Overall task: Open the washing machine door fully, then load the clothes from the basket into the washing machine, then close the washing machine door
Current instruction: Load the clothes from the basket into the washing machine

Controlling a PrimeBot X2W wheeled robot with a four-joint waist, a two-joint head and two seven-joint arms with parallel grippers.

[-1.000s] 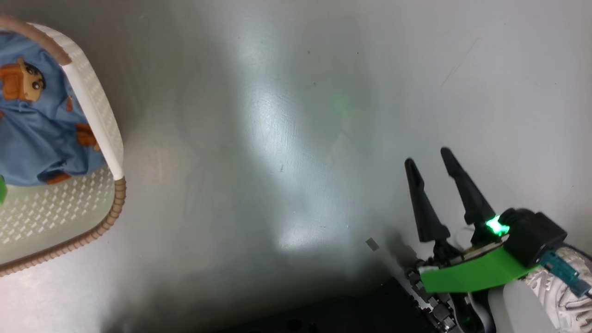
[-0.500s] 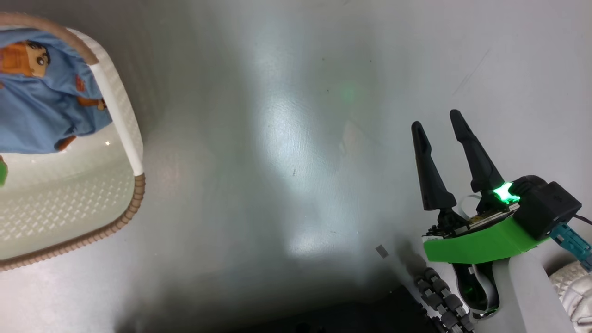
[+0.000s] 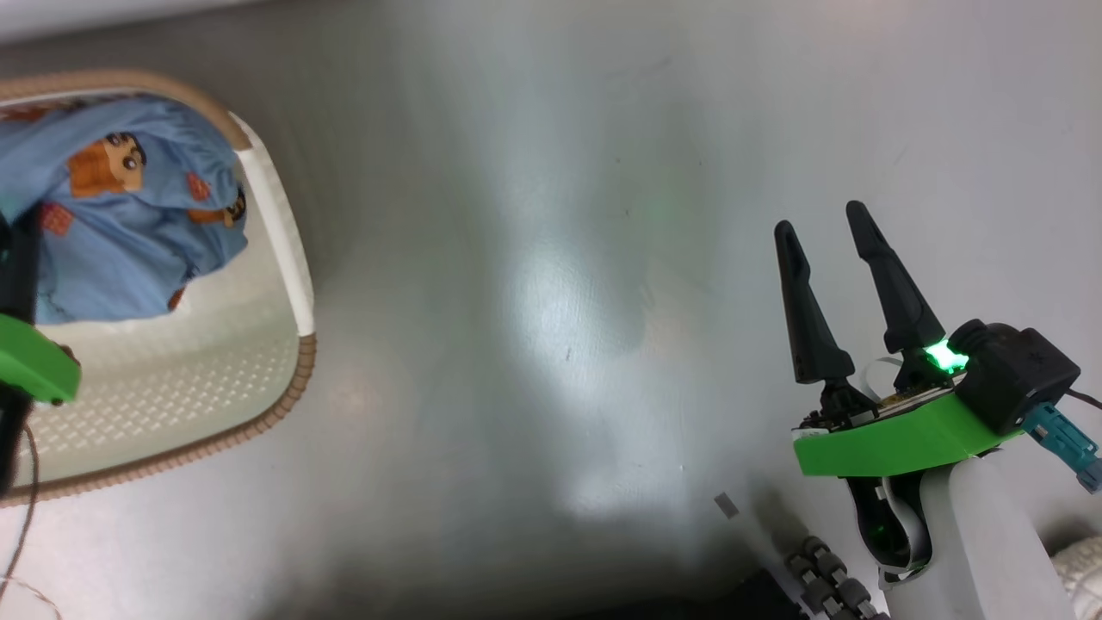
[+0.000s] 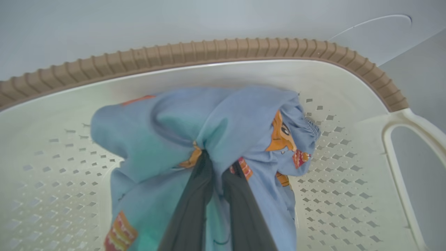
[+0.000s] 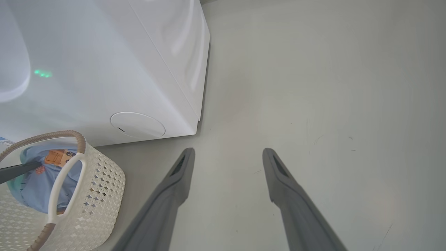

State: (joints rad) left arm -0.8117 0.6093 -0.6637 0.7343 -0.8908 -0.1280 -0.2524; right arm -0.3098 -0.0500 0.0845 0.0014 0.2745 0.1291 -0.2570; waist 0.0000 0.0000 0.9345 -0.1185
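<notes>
the white washing machine [image 5: 104,69] stands on the grey floor [image 5: 313,87] with the cream basket [image 5: 101,195] just beside its front, the blue clothes [image 4: 223,125] bunched inside the basket and pinched by the clenched left claw [image 4: 219,164], while the right claw [image 3: 820,220] hangs released over the floor, well apart

Left wrist view: left claw [image 4: 220,159] fingertips buried in fold of clothes [image 4: 244,118], tips hidden by blue fabric. Under heap, basket [image 4: 348,167] floor covered. Head view: basket sliced by left edge; left claw there just green bracket [image 3: 30,366] and dark sliver at frame edge. Right wrist view: washing machine [image 5: 104,69] cropped top and left, basket cropped at bottom-left corner, left claw's dark finger entering from left, tip lost in clothes. Head view's bottom edge cuts right forearm [image 3: 981,542].
</notes>
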